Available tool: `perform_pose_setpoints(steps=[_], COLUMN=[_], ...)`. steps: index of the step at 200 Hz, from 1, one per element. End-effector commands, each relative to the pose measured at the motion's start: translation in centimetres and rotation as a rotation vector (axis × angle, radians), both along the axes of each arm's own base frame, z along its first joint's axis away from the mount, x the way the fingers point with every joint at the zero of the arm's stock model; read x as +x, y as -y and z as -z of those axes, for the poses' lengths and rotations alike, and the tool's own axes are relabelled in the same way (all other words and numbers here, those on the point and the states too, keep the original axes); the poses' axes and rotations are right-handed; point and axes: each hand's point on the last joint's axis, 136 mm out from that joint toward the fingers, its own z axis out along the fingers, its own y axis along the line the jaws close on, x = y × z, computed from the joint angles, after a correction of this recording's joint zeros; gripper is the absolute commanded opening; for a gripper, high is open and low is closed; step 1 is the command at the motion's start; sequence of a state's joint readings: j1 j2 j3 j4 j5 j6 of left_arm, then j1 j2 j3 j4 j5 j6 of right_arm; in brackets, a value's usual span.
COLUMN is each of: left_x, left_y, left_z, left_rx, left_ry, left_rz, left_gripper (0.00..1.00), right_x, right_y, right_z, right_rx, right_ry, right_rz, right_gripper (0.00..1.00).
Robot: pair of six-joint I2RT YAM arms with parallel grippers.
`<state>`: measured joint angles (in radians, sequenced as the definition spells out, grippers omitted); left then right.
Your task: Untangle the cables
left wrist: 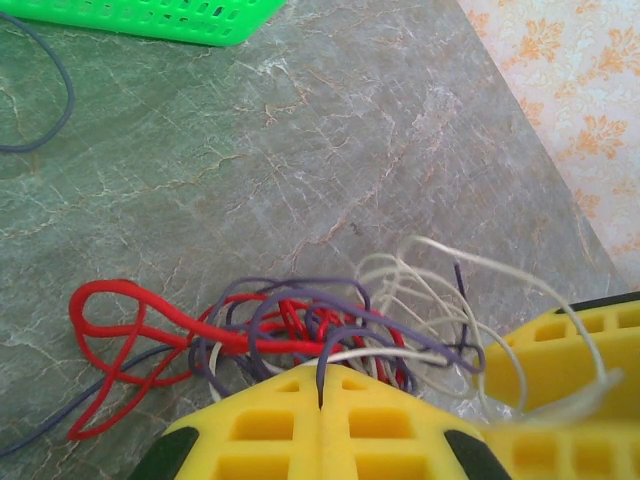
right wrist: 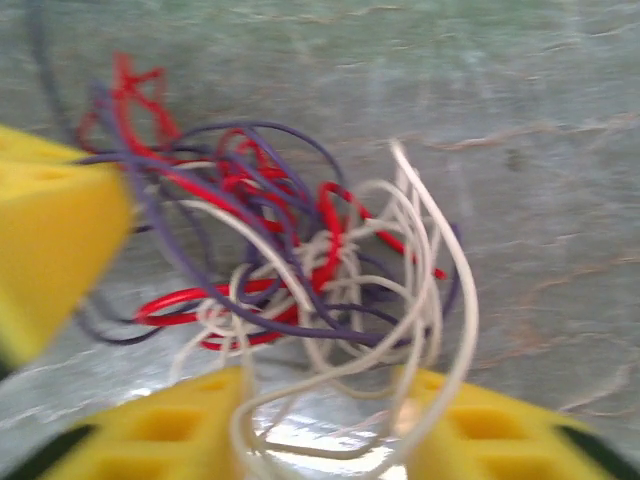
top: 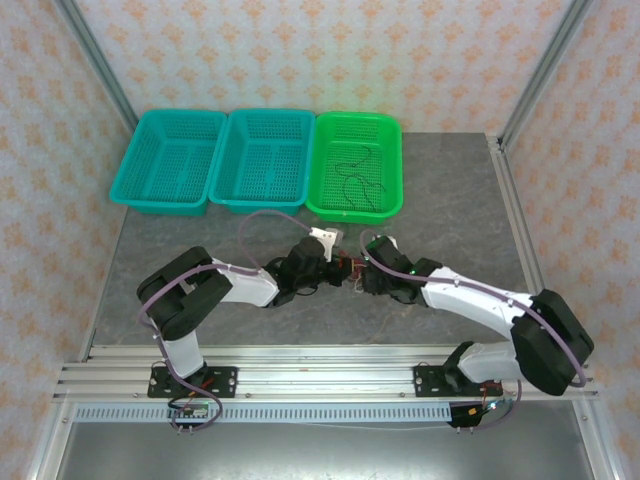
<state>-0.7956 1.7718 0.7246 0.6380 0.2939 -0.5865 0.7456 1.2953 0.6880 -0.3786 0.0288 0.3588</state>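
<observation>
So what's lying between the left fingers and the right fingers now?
The cables, a red, purple and white knot, lie between the left fingers and right fingers above the table, seen in the left wrist view.

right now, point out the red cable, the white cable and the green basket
red cable [left wrist: 215, 335], left wrist view, middle strand
white cable [right wrist: 470, 305], right wrist view, right arch
green basket [top: 358, 117], top view, far rim

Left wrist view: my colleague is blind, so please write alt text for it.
The shut yellow left gripper pinches a purple strand of the tangled red, purple and white cables above a grey table; a green basket edges the top.
</observation>
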Motion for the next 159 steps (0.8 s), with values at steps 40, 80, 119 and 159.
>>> perform_pose_setpoints(steps=[40,80,119,159], left_x=[0.1,-1.2,-2.0,-2.7], left_y=[-5.6,-8.2,-11.1,-15.9], left_z=[0.3,0.3,0.0,-0.6], left_rx=[0.103,0.142,0.174,0.216], left_ry=[-0.014,-0.022,-0.033,-0.036], left_rz=[-0.148,-0.166,-0.219,-0.332], left_gripper=[0.0,0.0,0.0,0.0], right_x=[1.4,0.2,-0.4,-1.1], right_y=[8.4,15.6,20.9,25.2], right_z=[-2.4,-1.8,-2.0,-1.8], right_rx=[-0.025,0.072,0.157,0.288], right_ry=[0.161,0.127,0.132,0.126], right_rz=[0.412,0.778,1.033,1.235], right_gripper=[0.0,0.0,0.0,0.0])
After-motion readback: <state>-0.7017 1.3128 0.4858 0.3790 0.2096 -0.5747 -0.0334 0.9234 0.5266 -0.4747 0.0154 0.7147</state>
